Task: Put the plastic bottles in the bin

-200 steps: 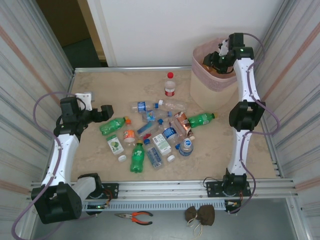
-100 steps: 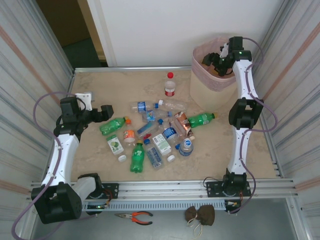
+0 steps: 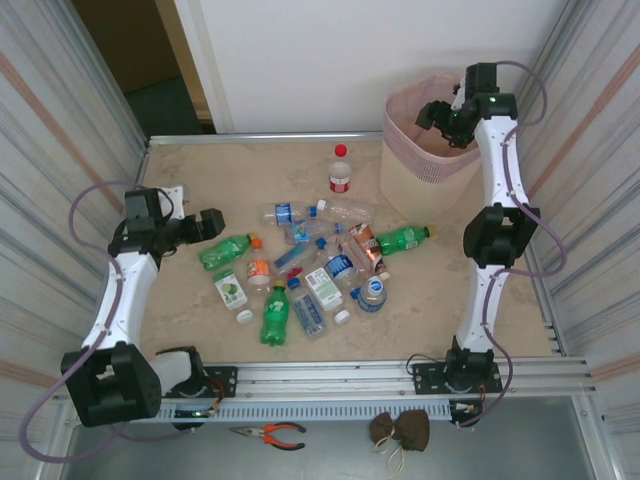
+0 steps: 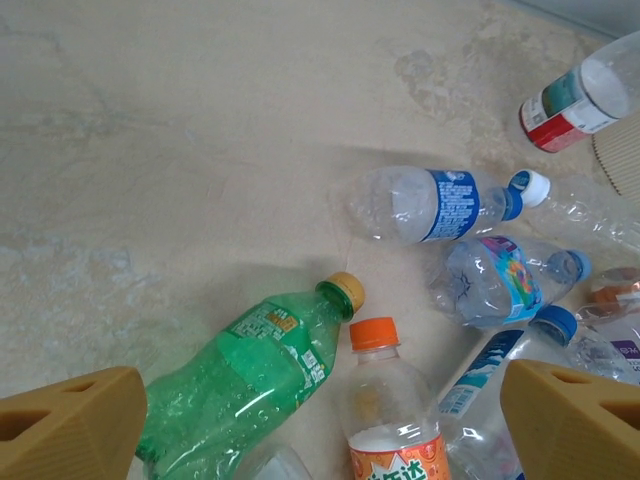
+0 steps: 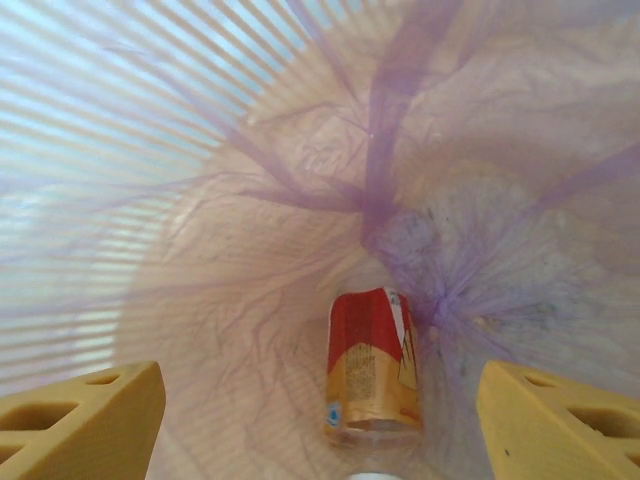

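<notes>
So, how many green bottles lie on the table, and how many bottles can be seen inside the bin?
Green bottles on the table: 3
Red-labelled bottle inside the bin: 1
Total: 4

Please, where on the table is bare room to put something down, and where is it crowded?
Bare table lies at the far left, between the back edge and the upright red-capped bottle. More lies at the near right, between the bottle pile and the right edge. The middle is crowded, from the left pincer across to the green bottle near the bin.
</notes>
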Controlling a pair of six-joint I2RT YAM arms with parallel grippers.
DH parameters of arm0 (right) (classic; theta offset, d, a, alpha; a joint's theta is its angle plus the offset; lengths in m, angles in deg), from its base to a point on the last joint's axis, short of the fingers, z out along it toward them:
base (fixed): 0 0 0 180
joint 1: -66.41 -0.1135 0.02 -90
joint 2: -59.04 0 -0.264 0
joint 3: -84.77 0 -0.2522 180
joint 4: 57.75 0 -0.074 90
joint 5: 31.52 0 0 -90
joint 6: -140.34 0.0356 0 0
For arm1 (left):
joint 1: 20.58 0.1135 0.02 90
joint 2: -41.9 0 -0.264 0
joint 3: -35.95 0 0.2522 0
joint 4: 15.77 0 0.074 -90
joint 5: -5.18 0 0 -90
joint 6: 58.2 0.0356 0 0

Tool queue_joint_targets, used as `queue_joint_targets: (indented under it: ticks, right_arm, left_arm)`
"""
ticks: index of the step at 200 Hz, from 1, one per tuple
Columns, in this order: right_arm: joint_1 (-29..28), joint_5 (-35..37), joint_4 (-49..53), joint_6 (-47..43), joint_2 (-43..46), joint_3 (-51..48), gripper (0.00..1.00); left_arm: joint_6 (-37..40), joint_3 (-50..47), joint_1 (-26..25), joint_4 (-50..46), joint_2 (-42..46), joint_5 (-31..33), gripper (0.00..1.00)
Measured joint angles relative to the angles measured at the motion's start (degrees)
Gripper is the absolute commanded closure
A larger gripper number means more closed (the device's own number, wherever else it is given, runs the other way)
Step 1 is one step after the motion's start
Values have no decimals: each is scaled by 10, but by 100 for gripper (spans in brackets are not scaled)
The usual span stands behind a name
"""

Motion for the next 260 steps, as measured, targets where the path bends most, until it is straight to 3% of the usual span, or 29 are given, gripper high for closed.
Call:
queue_joint_targets:
  ticks: [77,153,217,260]
  right_arm:
    - [-13,28,4,-15,136,-81,19]
    - [-13,30,3,-15,227,-164,19]
    - [-16,30,1,-17,273,-195,18]
    - [-17,28,-2,-19,279,-205,18]
  left_arm:
    - [-97,6,-5,-75,-11,77,18]
    - [-272,-29,-157,-164,-20,200,17]
    - [-374,-86,-237,-172,-49,216,15]
    - [-404,-108,-255,-170,-72,216,17]
